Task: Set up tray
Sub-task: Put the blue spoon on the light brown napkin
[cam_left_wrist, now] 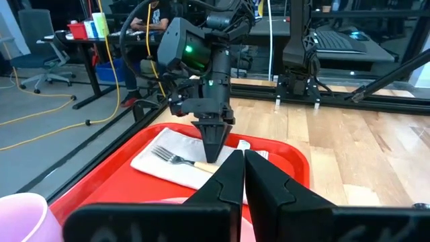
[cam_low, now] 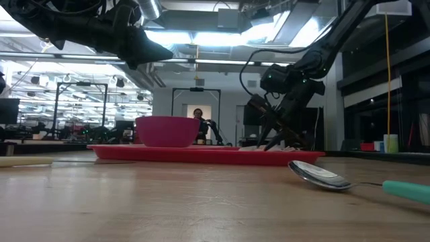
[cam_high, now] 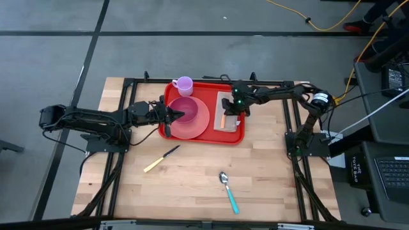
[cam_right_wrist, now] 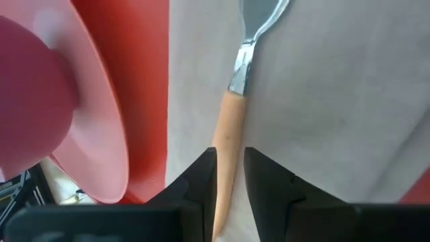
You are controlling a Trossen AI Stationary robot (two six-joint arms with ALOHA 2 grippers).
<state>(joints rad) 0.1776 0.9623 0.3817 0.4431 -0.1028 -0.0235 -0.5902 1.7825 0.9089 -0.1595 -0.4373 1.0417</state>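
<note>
The red tray (cam_high: 204, 89) lies on the far middle of the table. It carries a salmon-pink plate (cam_high: 199, 122) with a magenta bowl (cam_high: 185, 107) on it, a purple cup (cam_high: 184, 84) in its far left corner, and a grey napkin (cam_high: 229, 125) on its right side. A fork (cam_left_wrist: 168, 156) with an orange handle lies flat on the napkin. My right gripper (cam_high: 233, 114) points down at the napkin and is part open over the fork. My left gripper (cam_high: 174, 115) is shut and hovers over the plate's left side, well above the bowl (cam_low: 164, 131). My right gripper (cam_right_wrist: 230, 168) has the fork's orange handle (cam_right_wrist: 228, 138) between its two parted fingers. The fingers (cam_left_wrist: 211, 144) come from above, pointing down, and lie across the handle. The fork lies flat on the napkin (cam_right_wrist: 322, 101), its tines away from the fingers.
On the bare wood nearer the front lie a knife with a yellow handle (cam_high: 161, 160) and a spoon with a teal handle (cam_high: 228, 190). Black frame rails (cam_high: 124, 115) run along both sides of the table. A person sits in the room beyond the table.
</note>
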